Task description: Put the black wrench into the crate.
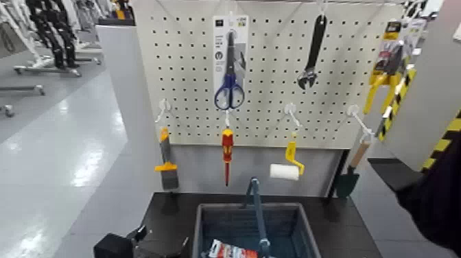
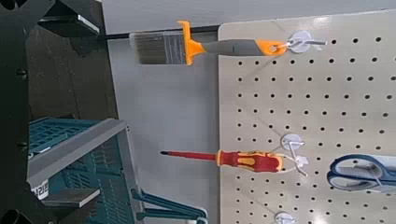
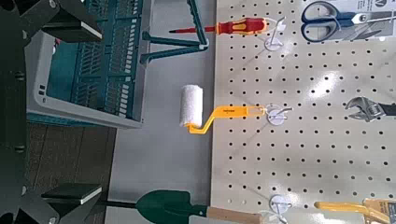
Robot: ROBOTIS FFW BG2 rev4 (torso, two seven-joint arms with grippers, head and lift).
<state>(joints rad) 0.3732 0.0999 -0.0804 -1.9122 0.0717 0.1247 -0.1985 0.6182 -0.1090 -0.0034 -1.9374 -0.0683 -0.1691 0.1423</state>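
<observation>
Black wrench (image 1: pixel 313 51): where?

Upright, high on the pegboard (image 1: pixel 185 71), above the nearer right jaws (image 3: pixel 98 112), which are wide apart, empty.

Left jaws (image 2: pixel 95 110)?

Beside the crate (image 1: pixel 282 206), wide, empty.

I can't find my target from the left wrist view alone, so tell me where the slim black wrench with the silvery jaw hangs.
Observer: The slim black wrench hangs jaw down near the top of the white pegboard, right of the blue-handled scissors in the head view.
Operator: Name what hangs beneath it.
Observer: A white paint roller with a yellow plastic handle.
Operator: Report the right gripper.
Observer: The right gripper is open and holds nothing.
</observation>
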